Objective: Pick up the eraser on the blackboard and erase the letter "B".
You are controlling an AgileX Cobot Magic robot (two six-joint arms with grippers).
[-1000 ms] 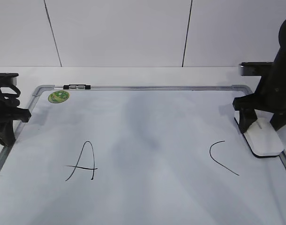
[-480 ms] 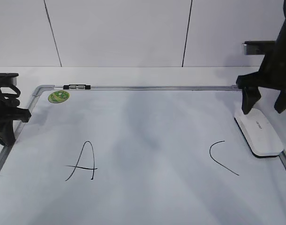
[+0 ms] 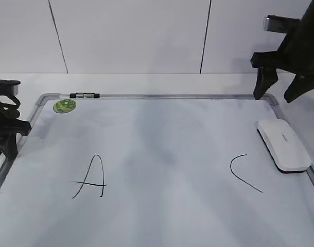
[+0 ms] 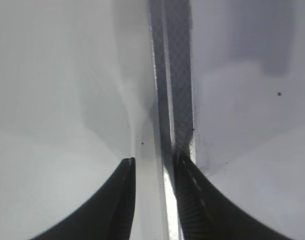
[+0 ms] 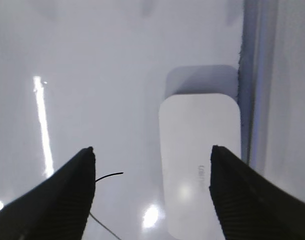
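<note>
Exterior view shows your right gripper [image 3: 279, 92] raised with its jaws wide apart and nothing between them; the eraser [image 3: 283, 145] lies flat on the blackboard [image 3: 162, 96] below it, just inside the right frame edge. Only an "A" [image 3: 90, 177] and a "C" [image 3: 243, 172] show, with bare board between them, so the "B" looks already wiped and little seems left. Your left gripper [image 4: 152, 165], slightly parted, straddles the left frame rail without holding anything.

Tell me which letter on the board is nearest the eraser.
The open curved C. It lies just left of the eraser on the board's right side, while the A is far across on the left.
</note>
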